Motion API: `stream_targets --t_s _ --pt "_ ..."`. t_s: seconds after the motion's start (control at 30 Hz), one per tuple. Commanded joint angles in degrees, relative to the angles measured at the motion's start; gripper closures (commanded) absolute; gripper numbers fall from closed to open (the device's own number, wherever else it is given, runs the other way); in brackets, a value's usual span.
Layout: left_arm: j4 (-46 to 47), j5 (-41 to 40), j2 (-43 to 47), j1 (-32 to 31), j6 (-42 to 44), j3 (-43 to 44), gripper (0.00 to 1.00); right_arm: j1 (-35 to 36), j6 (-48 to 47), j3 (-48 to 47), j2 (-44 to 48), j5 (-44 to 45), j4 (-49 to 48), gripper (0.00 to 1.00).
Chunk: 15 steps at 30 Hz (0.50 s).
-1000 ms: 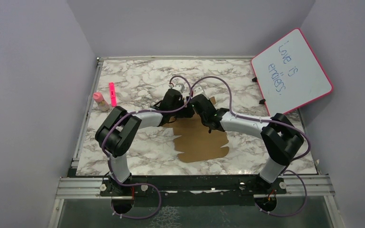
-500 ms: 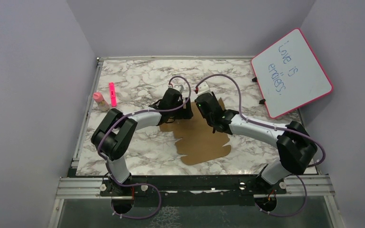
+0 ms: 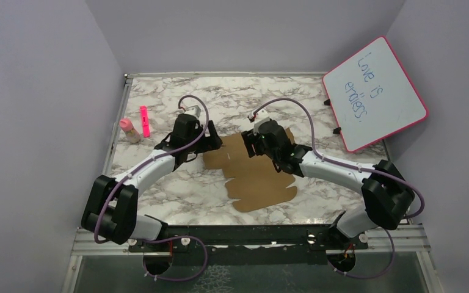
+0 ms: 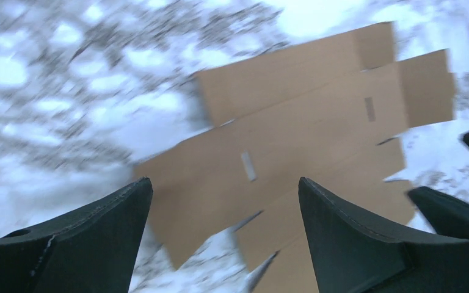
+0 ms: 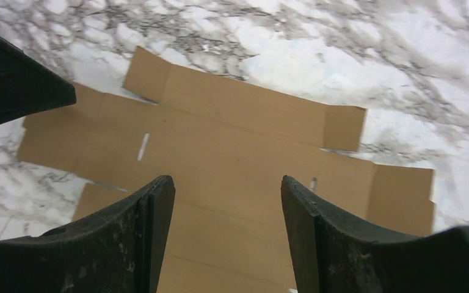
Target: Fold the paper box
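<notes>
The left wrist view is smeared with motion blur, so the paper box [image 4: 293, 140] shows there only as soft-edged brown panels. From above, the right arm covers part of the sheet's right side. The left arm reaches forward and inward, and the left gripper [image 3: 211, 144] hovers at the sheet's left edge, fingers [image 4: 98, 238] spread wide and holding nothing. The right arm stretches in low, and the right gripper [image 3: 251, 146] hangs over the sheet's far part, fingers [image 5: 323, 238] apart and empty. The unfolded paper box [image 3: 259, 183] lies flat on the marble table [image 3: 159, 97], between the arms.
</notes>
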<state>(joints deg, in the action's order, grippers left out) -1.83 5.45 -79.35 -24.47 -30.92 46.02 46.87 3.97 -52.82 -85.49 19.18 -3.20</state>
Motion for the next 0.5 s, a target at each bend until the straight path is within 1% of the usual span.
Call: stream_targets --t_s 0.0,0.13,0.27,0.4,0.47 --pt "-4.41 2.73 3.32 4.17 -1.59 -6.28 0.10 -0.29 4.59 2.40 -2.74 -10.45 -6.40 0.29" --pt "-5.02 4.16 4.17 5.94 -2.20 -9.44 0.13 -1.00 6.15 3.28 -5.92 -14.17 -9.13 0.25" --pt "-4.14 4.92 3.20 6.14 -2.83 -10.93 0.18 -2.28 8.53 4.75 -8.56 -17.34 -12.37 0.19" --pt "-3.18 6.14 0.43 6.02 -2.83 -10.55 0.28 -4.04 10.48 6.26 -10.43 -20.81 -15.47 0.14" --pt "-2.74 6.82 -0.74 6.06 -2.75 -10.07 0.37 -4.66 11.11 6.96 -11.05 -22.09 -16.62 0.13"
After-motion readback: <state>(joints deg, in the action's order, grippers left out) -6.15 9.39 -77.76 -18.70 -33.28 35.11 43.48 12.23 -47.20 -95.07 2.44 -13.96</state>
